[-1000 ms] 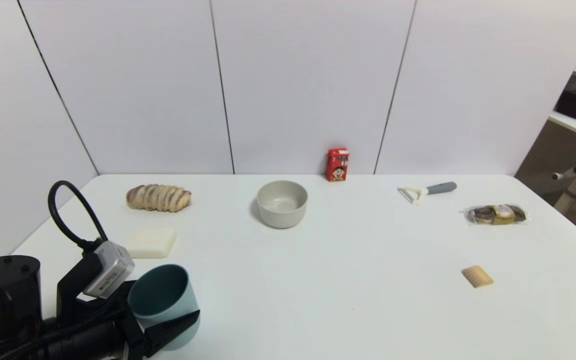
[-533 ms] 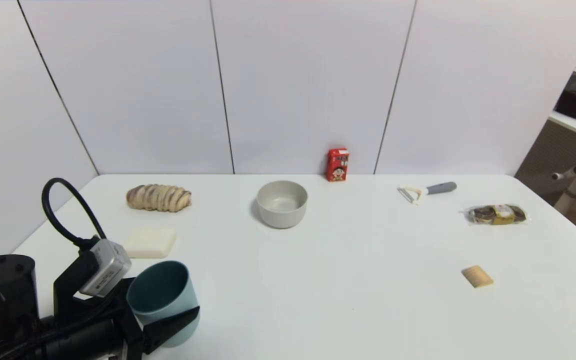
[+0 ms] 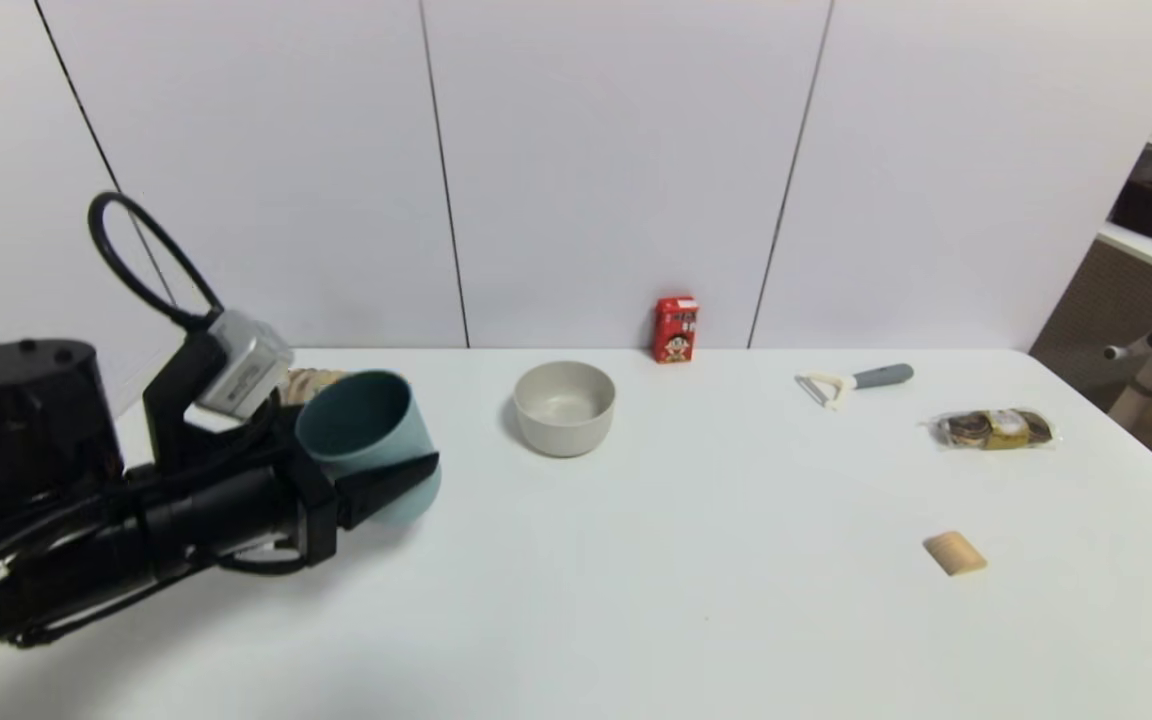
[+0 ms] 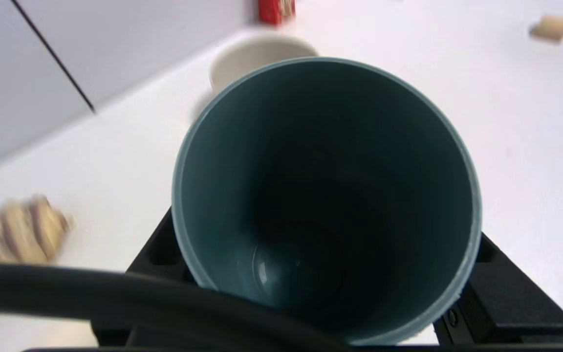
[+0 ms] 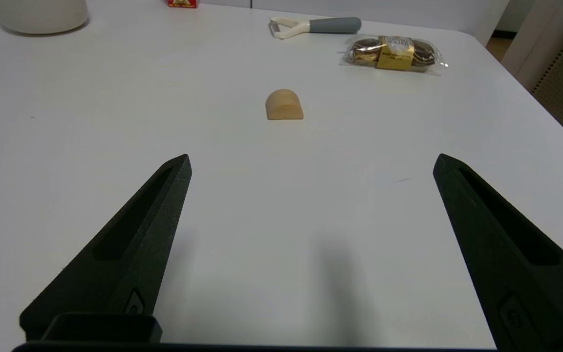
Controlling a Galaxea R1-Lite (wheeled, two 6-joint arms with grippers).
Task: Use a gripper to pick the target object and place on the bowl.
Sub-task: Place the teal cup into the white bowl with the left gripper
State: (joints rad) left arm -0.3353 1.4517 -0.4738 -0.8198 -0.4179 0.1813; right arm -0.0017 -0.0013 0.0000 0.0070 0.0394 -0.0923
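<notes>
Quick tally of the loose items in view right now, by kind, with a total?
Vessels: 2, teal plastic cup, grey-beige round bowl
Food: 3, twisted bread roll, red drink carton, wrapped chocolates
Tools: 1, grey-handled peeler
Blocks: 1, small wooden block
Total: 7

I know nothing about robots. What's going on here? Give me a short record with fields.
left hand: shut on the teal cup, holding it tilted above the table
right hand: open, low over the table, holding nothing
bowl: holds nothing, upright, to the right of the cup in the head view, apart from it
step not yet done: cup into bowl
other things: red carton, peeler, wrapped chocolates, wooden block, bread
</notes>
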